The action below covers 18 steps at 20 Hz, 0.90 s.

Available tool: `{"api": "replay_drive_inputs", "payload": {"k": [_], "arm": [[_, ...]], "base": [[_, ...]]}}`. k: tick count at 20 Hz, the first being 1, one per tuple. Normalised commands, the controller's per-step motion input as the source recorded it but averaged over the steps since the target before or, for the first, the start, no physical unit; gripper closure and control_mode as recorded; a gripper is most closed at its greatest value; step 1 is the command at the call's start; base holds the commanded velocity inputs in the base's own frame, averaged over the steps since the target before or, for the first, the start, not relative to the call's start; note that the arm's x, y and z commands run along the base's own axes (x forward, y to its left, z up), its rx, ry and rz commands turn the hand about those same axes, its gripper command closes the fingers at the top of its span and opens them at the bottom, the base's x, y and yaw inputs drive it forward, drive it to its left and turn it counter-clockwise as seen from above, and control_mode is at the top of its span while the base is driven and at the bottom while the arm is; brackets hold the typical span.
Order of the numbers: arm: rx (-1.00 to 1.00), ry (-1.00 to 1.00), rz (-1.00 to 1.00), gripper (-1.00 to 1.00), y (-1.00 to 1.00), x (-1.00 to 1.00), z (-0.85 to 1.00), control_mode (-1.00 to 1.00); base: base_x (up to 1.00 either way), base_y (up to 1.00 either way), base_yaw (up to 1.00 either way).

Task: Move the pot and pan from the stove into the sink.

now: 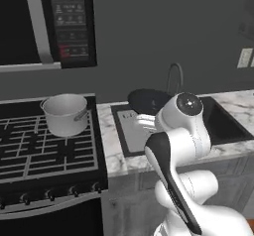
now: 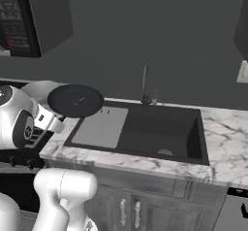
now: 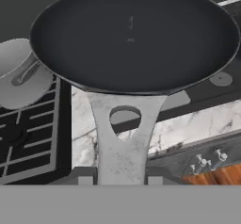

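The gripper (image 3: 123,178) is closed on the handle of the pan (image 3: 134,37), holding it in the air at the left of the sink (image 2: 160,128) in the right base view; the pot (image 1: 65,113) stands on the stove (image 1: 30,150) at left centre of the left base view

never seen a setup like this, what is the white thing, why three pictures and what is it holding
The white thing is a robot arm in a computer-drawn kitchen. Two pictures come from cameras behind it, one to its left and one to its right. The third comes from a camera on its hand, looking along the gripper.

The gripper is shut on the light handle of the dark pan, which it carries in the air over the marble counter, at the left end of the sink. The silvery pot sits on the black stove. The sink's basin looks empty.
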Motion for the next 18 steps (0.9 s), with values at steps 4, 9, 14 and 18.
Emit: {"api": "replay_drive_inputs", "payload": {"k": [4, 9, 14, 18], "arm": [[0.00, 0.00, 0.00, 1.00, 0.00, 0.00, 0.00, 1.00], [0.00, 0.00, 0.00, 1.00, 0.00, 0.00, 0.00, 1.00], [0.00, 0.00, 0.00, 1.00, 0.00, 0.00, 0.00, 1.00], [0.00, 0.00, 0.00, 1.00, 0.00, 0.00, 0.00, 1.00]], "base": [[0.06, -0.85, 0.00], [0.07, -0.82, 0.00], [0.06, -0.77, 0.00], [0.01, -0.67, 0.00]]}}
